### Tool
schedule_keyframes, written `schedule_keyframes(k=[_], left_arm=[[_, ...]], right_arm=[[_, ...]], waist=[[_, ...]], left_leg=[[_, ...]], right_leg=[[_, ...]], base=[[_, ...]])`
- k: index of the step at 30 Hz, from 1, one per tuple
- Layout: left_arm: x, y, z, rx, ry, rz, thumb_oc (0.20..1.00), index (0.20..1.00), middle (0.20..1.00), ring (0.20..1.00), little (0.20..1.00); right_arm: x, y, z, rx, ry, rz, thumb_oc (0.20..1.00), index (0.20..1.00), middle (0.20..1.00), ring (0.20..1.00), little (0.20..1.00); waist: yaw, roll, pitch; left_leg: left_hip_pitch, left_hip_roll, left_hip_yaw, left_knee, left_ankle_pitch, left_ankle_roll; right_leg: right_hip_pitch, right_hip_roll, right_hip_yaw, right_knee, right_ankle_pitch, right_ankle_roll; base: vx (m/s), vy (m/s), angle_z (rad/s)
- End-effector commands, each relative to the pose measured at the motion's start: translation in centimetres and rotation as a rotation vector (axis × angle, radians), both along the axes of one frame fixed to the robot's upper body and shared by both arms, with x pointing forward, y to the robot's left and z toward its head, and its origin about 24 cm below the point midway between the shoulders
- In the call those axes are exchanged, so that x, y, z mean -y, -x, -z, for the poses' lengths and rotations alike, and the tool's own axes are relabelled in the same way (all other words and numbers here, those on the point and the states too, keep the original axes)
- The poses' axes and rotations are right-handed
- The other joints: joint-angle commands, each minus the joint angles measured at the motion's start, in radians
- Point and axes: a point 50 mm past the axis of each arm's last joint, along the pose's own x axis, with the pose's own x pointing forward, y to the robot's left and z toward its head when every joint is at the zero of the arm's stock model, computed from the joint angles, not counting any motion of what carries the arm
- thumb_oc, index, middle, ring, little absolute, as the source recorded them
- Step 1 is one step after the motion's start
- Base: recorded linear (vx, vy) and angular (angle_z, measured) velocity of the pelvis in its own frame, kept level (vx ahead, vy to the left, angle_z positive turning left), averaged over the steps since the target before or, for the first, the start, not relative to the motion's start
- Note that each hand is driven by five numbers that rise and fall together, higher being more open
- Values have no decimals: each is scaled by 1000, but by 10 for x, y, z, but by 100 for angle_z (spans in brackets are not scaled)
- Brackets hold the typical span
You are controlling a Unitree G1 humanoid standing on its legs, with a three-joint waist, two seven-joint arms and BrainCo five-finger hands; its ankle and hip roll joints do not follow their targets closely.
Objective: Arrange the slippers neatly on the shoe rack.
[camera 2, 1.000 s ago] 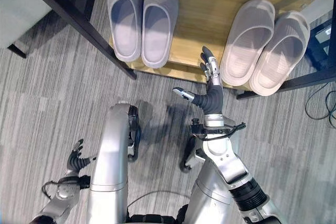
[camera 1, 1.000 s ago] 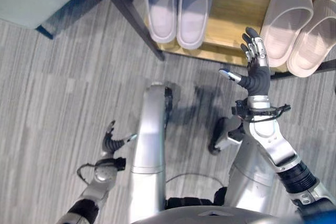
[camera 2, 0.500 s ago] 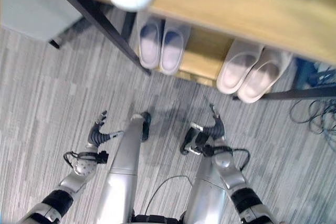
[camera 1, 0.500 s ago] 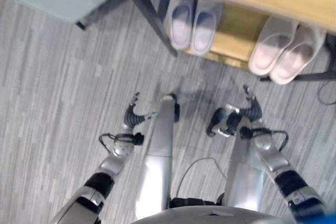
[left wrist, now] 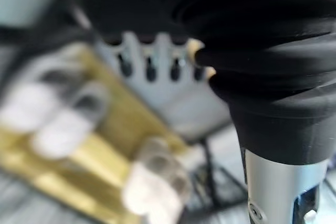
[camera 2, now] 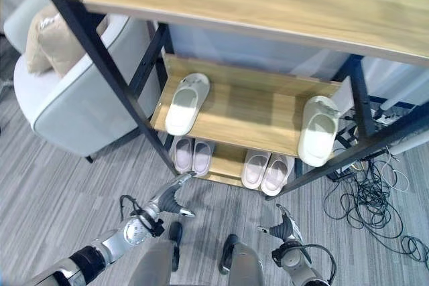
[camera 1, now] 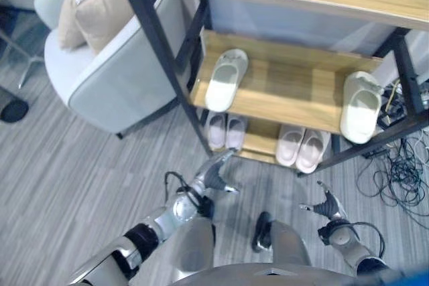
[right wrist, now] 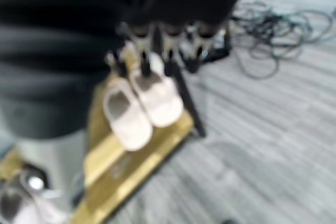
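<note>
The shoe rack [camera 1: 281,95] has wooden shelves in a black frame. On its middle shelf one white slipper [camera 1: 226,80] lies at the left end and another white slipper [camera 1: 360,106] at the right end, far apart. The bottom shelf carries a lavender pair [camera 1: 225,130] and a pink pair [camera 1: 303,148], each side by side. My left hand [camera 1: 216,175] hovers open in front of the lavender pair, holding nothing. Lower right, my right hand [camera 1: 328,204] is open and empty above the floor. The pink pair [right wrist: 139,106] also shows past the right hand's fingers.
A grey armchair [camera 1: 100,65] with a beige cushion [camera 1: 87,8] stands just left of the rack. A tangle of dark cables [camera 1: 395,172] lies on the floor at the rack's right end. Grey plank floor [camera 1: 67,185] stretches in front.
The camera has swung up and back, bringing the middle and top shelves into view. My right hand has drawn back from the bottom shelf and dropped low; my left hand has come forward toward the rack.
</note>
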Motion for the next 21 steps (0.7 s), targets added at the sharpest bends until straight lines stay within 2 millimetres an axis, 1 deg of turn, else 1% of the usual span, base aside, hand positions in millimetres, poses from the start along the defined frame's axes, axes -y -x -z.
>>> schedule_keyframes(k=[1,2,3,4,6,7,8,9,10,11,13,15,16,17,19,20,21], left_arm=[[15,-3,-26,24,179,33,1000,1000,1000,1000,1000],[15,-3,-26,21,180,34,1000,1000,1000,1000,1000],[19,3,-25,-15,196,67,1000,1000,1000,1000,1000],[21,6,-26,-32,204,87,1000,1000,1000,1000,1000],[20,6,-26,-35,204,87,1000,1000,1000,1000,1000],[23,9,-33,-18,210,133,1000,1000,1000,1000,1000],[22,9,-37,-12,219,136,1000,1000,1000,1000,1000],[19,5,-48,22,254,120,1000,1000,1000,1000,1000],[17,4,-54,44,262,121,1000,1000,1000,1000,1000],[17,4,-54,43,261,120,1000,1000,1000,1000,1000],[13,0,-65,100,254,120,1000,1000,1000,1000,1000],[9,-6,-71,154,233,104,1000,1000,1000,1000,1000],[4,-12,-76,194,208,82,1000,1000,1000,1000,1000],[3,-13,-77,203,203,76,1000,1000,1000,1000,1000],[-5,-23,-71,220,125,33,1000,1000,1000,1000,1000],[-4,-23,-71,222,126,33,1000,1000,1000,1000,1000],[-8,-29,-64,219,90,-13,1000,1000,1000,1000,1000]], right_arm=[[5,3,3,-49,-3,-6,1000,1000,1000,1000,1000],[5,4,3,-51,-3,-6,1000,1000,1000,1000,1000],[9,16,10,-105,-12,36,1000,1000,1000,1000,1000],[11,23,14,-136,-14,51,1000,1000,1000,1000,1000],[11,24,14,-137,-15,51,1000,1000,1000,1000,1000],[14,36,19,-184,-17,77,1000,1000,1000,1000,1000],[14,41,21,-202,-17,84,1000,1000,1000,1000,1000],[18,52,24,-233,-22,119,1000,1000,1000,1000,1000],[19,57,26,-250,-21,125,1000,1000,1000,1000,1000],[18,57,26,-251,-22,124,1000,1000,1000,1000,1000],[20,66,28,-276,-19,130,1000,1000,1000,1000,1000],[20,73,30,-298,-30,149,1000,1000,1000,1000,1000],[20,77,31,-305,-50,174,1000,1000,1000,1000,1000],[21,79,32,-307,-54,187,1000,1000,1000,1000,1000],[26,83,32,-323,-44,201,1000,1000,1000,1000,1000],[27,82,31,-321,-44,201,1000,1000,1000,1000,1000],[32,86,31,-330,-30,216,1000,1000,1000,1000,1000]], waist=[[-11,39,19],[-8,40,22],[-17,52,-10],[-20,59,-23],[-16,59,-20],[-25,71,-45],[-25,74,-48],[-29,83,-60],[-29,85,-63],[-29,85,-60],[-34,88,-68],[-40,91,-78],[-47,97,-88],[-51,99,-86],[-66,104,-93],[-66,104,-91],[-73,107,-95]], left_leg=[[44,35,-18,-124,32,-35],[55,38,-14,-135,36,-35],[97,35,4,-177,43,-34],[126,32,18,-201,46,-34],[136,33,23,-205,45,-34],[159,27,34,-214,44,-36],[175,23,42,-214,34,-34],[195,15,48,-214,31,-31],[208,12,53,-214,25,-30],[213,12,55,-214,23,-30],[229,6,66,-214,24,-30],[245,2,75,-214,11,-29],[259,1,83,-214,-4,-31],[260,0,86,-214,5,-30],[271,-4,90,-214,-7,-33],[266,-4,91,-214,1,-32],[273,-4,94,-214,-10,-34]], right_leg=[[92,12,18,-185,70,83],[102,16,20,-196,76,83],[137,25,33,-254,92,90],[160,32,41,-286,102,95],[171,35,44,-296,107,95],[199,37,53,-333,119,98],[221,41,63,-357,127,100],[245,43,76,-385,140,102],[261,42,79,-404,145,103],[267,42,80,-409,148,103],[290,39,86,-436,164,105],[313,39,90,-456,168,107],[328,38,93,-464,161,110],[330,38,96,-464,168,108],[340,39,99,-465,160,109],[335,39,99,-464,168,108],[342,39,101,-466,159,109]], base=[[180,-16,-27],[178,-10,-23],[181,-16,-25],[179,-16,-25],[89,-8,-39],[139,-14,-44],[206,-29,-26],[135,-26,-13],[100,-22,-14],[68,-14,-26],[49,-11,-23],[91,-19,-10],[84,-23,-23],[61,-29,-20],[33,-22,-13],[71,-18,-2],[0,0,0]])
